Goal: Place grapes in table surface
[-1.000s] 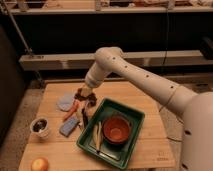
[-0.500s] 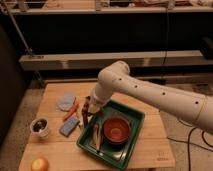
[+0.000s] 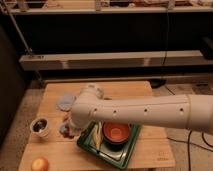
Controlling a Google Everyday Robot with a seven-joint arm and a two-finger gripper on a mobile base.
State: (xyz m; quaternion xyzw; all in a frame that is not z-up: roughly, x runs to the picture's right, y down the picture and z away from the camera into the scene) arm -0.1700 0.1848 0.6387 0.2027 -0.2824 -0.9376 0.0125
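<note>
My white arm reaches in from the right, across the green tray (image 3: pixel 120 152), and bends down over the left middle of the light wooden table surface (image 3: pixel 135 90). The gripper (image 3: pixel 71 131) is at the arm's low end, well above the tabletop between the white cup (image 3: pixel 40 126) and the tray's left edge. The arm's thick wrist covers most of it. I cannot make out the grapes, and I cannot tell whether anything is held.
The tray holds an orange bowl (image 3: pixel 116 132) and a banana. A blue-grey disc (image 3: pixel 65 102) lies at the back left. A small red item (image 3: pixel 65 118) and a bluish object (image 3: pixel 62 129) lie beside the gripper. A round orange fruit (image 3: pixel 40 164) sits at the front left corner.
The arm has swung down and to the left, from above the back of the table to above its left middle. The gripper now sits close to the cup.
</note>
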